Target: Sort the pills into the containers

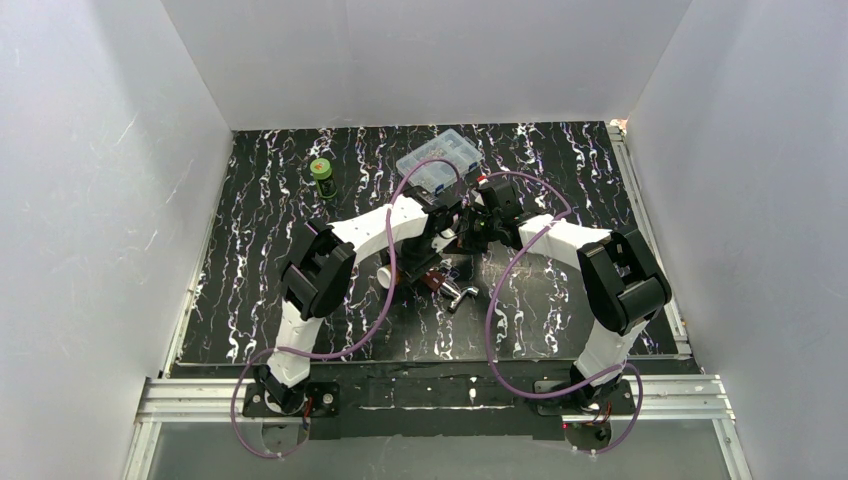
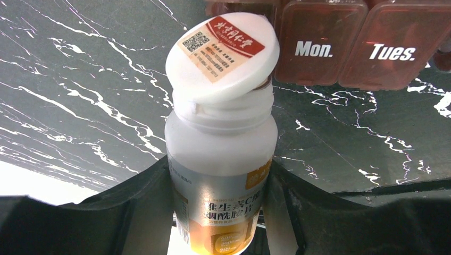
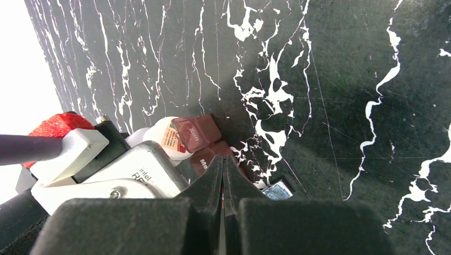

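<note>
My left gripper [image 2: 220, 207] is shut on a white pill bottle [image 2: 220, 154] with a silver and orange label. The bottle's white cap [image 2: 222, 56] sits tilted and loose on its mouth. Just beyond the bottle lies the dark red-brown case [image 2: 345, 48], with lids marked "Mon." and "Tues." In the right wrist view the case [image 3: 205, 154] has its "Sun" lid [image 3: 195, 133] raised beside the cap. My right gripper [image 3: 223, 162] hovers over the case with its jaws pressed together. In the top view both grippers, left [image 1: 440, 245] and right [image 1: 472, 232], meet over the case [image 1: 436, 282]. No loose pills show.
A shiny silver metal piece [image 1: 461, 295] lies right of the case and shows in the right wrist view [image 3: 276, 189]. A clear compartment box [image 1: 438, 160] stands at the back centre. A small green bottle [image 1: 321, 172] stands back left. A white cylinder [image 1: 383, 277] lies by the left arm.
</note>
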### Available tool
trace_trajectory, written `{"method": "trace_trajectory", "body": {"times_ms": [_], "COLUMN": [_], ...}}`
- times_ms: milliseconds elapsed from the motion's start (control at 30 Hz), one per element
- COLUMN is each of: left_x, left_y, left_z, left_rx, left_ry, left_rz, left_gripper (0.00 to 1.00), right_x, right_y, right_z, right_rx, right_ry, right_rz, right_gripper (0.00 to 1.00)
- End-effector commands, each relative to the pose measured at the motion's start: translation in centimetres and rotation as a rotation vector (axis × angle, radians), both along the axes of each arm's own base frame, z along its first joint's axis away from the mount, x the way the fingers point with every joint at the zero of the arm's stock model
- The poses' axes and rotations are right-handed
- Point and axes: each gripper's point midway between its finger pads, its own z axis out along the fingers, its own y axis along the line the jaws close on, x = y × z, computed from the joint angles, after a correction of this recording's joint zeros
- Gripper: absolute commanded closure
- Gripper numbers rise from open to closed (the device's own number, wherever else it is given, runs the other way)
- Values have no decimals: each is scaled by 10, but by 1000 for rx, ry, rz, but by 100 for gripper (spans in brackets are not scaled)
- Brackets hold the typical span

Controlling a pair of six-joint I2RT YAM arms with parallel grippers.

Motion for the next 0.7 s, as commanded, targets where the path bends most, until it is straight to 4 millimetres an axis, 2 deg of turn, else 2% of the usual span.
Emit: {"method": "trace_trajectory", "body": {"times_ms": [0, 233, 467, 667], "left_x": [-8, -4, -19, -22], "left_y": [-14, -20, -15, -14], "left_z": [13, 23, 1, 0], "left_rx": [-34, -63, -37, -26], "left_ry": [14, -6, 63, 77], "left_rz": [-60, -58, -48, -59], "left_gripper": [100, 100, 100, 100], "right_x": [17, 17, 17, 17], "right_y": [16, 16, 16, 17], "right_z": [37, 36, 37, 37], "right_rx": [94, 92, 94, 96], "right_ry": [-121, -121, -121, -119], "right_rz": [16, 16, 17, 19], "right_gripper": [97, 97, 97, 97]}}
